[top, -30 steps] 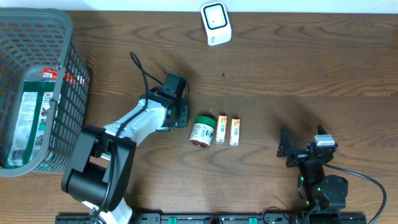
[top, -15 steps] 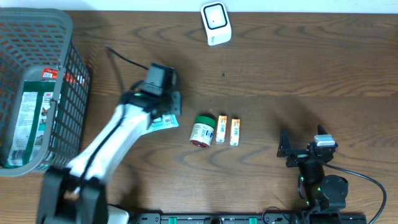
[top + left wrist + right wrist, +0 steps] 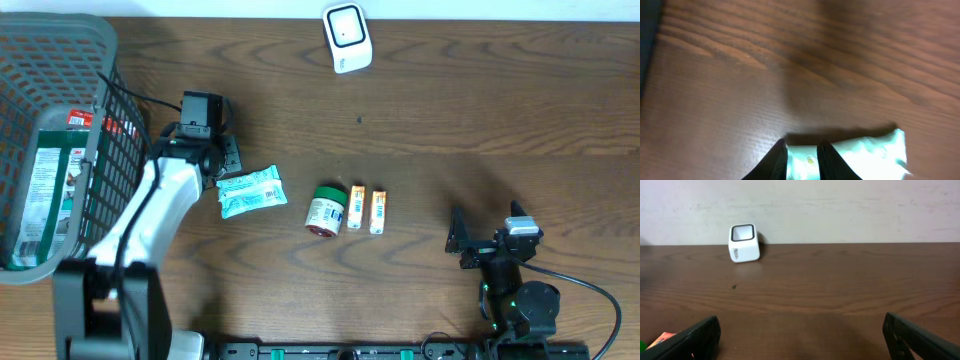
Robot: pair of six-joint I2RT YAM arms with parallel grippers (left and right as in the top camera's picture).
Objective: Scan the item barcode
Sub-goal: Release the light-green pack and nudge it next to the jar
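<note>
The pale teal packet point(image 3: 250, 190) sits left of centre on the worktop point(image 3: 450, 120). Its long axis runs left to right, with the right end tipped slightly toward the far edge. The left end effector point(image 3: 805, 159) is just beyond its left end, not holding it; the packet rests on the wood. The wire basket point(image 3: 97, 150) stands close on the arm's left. A green-lidded jar point(image 3: 325, 210) and two small orange boxes point(image 3: 357, 207) lie near the packet's right end but apart from it. Bare wood stretches from the packet to the white scanner point(image 3: 347, 37) at the far edge. A second ago the left end effector was just beside the jar; it has since swung leftward toward the basket, leaving the packet behind. The right end effector point(image 3: 802, 335) is spread wide and unmoved.
</note>
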